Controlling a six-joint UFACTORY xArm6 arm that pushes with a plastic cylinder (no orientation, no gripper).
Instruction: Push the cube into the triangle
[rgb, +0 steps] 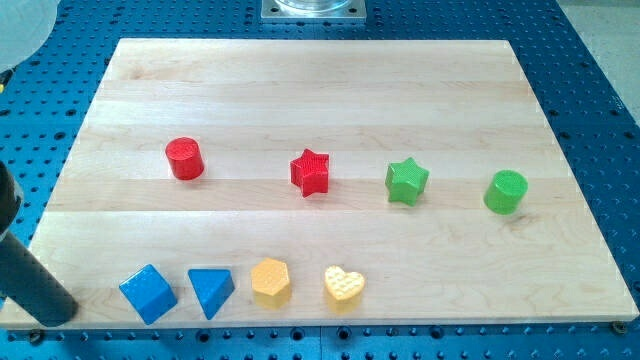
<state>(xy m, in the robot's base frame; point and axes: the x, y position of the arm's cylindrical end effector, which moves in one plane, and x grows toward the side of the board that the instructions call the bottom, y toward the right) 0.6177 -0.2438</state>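
The blue cube (148, 293) lies near the board's bottom left. The blue triangle (210, 291) lies just to its right, with a narrow gap between them. My dark rod comes in from the view's left edge and slants down to the right. My tip (57, 311) rests near the board's bottom-left corner, to the left of the cube and apart from it.
A yellow hexagon (271, 282) and a yellow heart (344, 286) continue the bottom row to the right of the triangle. Across the middle lie a red cylinder (184, 159), a red star (310, 172), a green star (407, 181) and a green cylinder (506, 191). The wooden board (320, 80) sits on a blue perforated table.
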